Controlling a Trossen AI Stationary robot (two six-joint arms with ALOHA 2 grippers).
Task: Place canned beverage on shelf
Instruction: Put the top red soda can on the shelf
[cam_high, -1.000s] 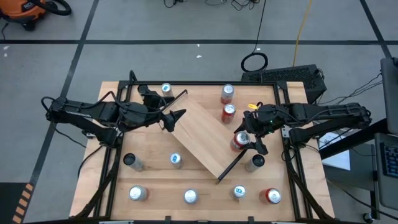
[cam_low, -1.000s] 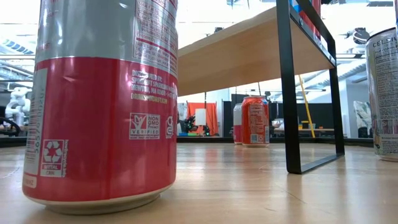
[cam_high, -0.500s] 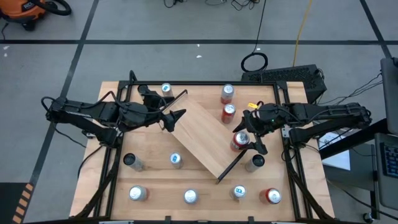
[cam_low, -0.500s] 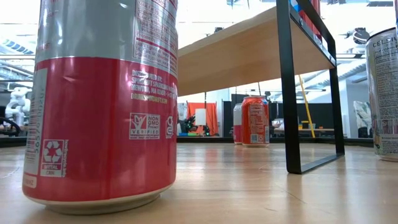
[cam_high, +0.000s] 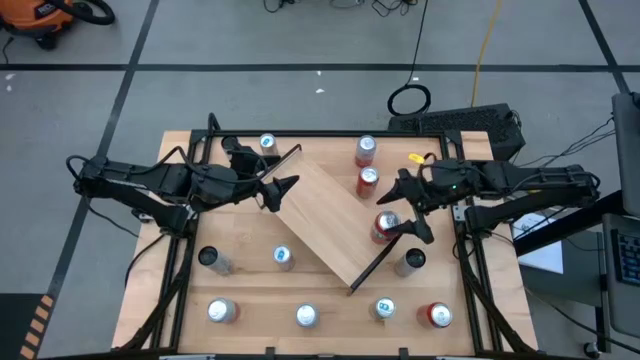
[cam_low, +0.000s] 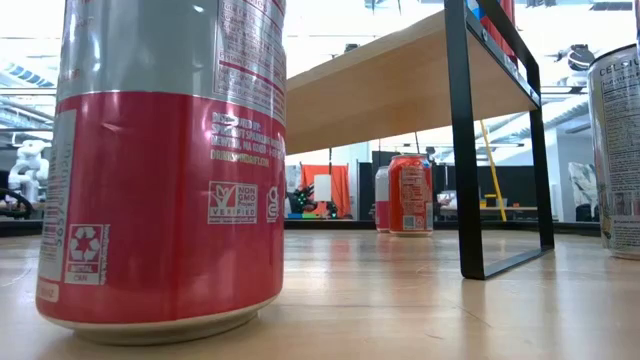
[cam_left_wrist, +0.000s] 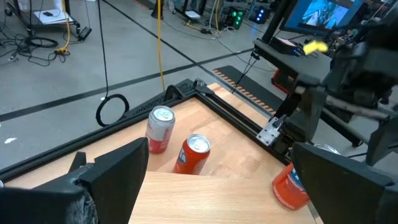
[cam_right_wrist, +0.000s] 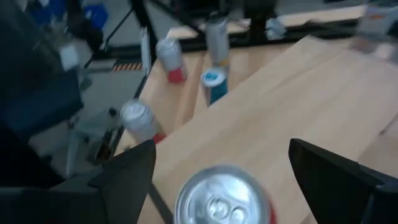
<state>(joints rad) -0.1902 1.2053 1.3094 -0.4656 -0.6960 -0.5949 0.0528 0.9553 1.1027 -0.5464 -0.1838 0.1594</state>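
Seen from above: light-wood shelf (cam_high: 325, 220) lying diagonally across the desk (cam_high: 250, 290), a red can (cam_high: 384, 226) standing on its right edge, right end effector (cam_high: 408, 207) spread wide just beside that can and clear of it. Left end effector (cam_high: 277, 187) equally released at the shelf's opposite corner, gripping nothing. Only at desk height: thin black metal rail (cam_low: 470, 150) lifting the smooth board (cam_low: 380, 85) off the grain (a glossy red-and-grey cylinder (cam_low: 165, 165) fills the foreground). From the right wrist alone: the can's round silver lid (cam_right_wrist: 222, 198) with pull-tab
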